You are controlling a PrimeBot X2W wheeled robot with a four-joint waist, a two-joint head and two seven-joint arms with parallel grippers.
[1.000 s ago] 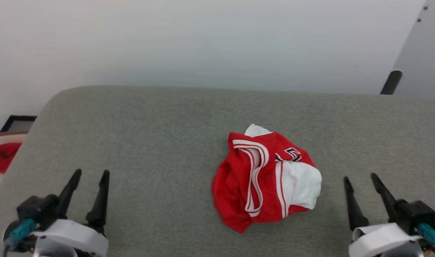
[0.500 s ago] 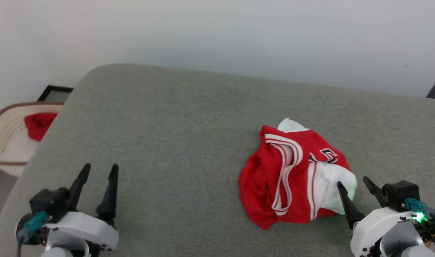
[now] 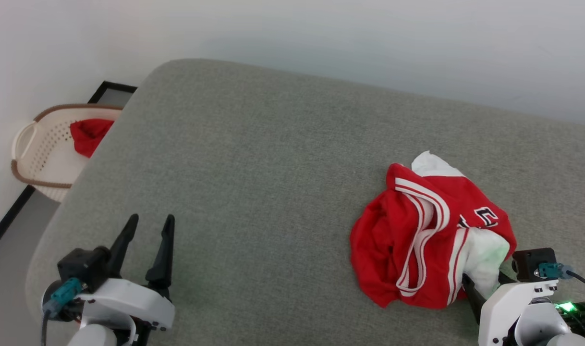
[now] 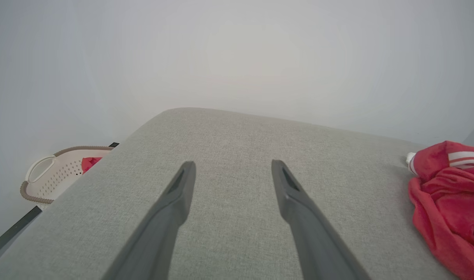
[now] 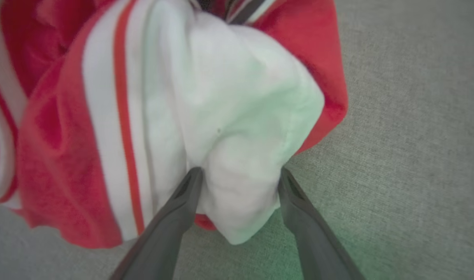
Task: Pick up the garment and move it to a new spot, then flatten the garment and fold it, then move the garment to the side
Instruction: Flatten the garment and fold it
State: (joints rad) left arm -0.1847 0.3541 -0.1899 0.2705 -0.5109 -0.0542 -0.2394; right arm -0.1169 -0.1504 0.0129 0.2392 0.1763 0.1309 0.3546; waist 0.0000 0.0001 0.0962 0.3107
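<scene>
Overhead, from the head camera: the garment (image 3: pixel 432 235) lies crumpled in a heap on the grey padded surface (image 3: pixel 254 158), toward its right side and near edge. It is red, with a white sleeve bunched at the heap's lower right. A second white patch peeps out at the far side, and red-and-white striped trim loops through the middle. Part of a black, white-outlined figure shows on the right fold. The right gripper (image 3: pixel 484 283) sits at the heap's near right corner, its fingers partly hidden by the white sleeve. The left gripper (image 3: pixel 152 218) is well apart from the garment at lower left, over bare surface, jaws spread and empty. Off the surface's left edge sits a pale perforated basket (image 3: pixel 47 154) with a red cloth (image 3: pixel 88 134) in it.

Left wrist view: both fingers stand wide apart over bare grey fabric. The garment's red folds and a striped band show at the right edge, and the basket is at far left.

Right wrist view: the fingers stand wide apart, one on each side of a fold of the white sleeve, which bulges between them. The jaws are not closed on it. Beside the sleeve run white and red stripes, then red cloth.
</scene>
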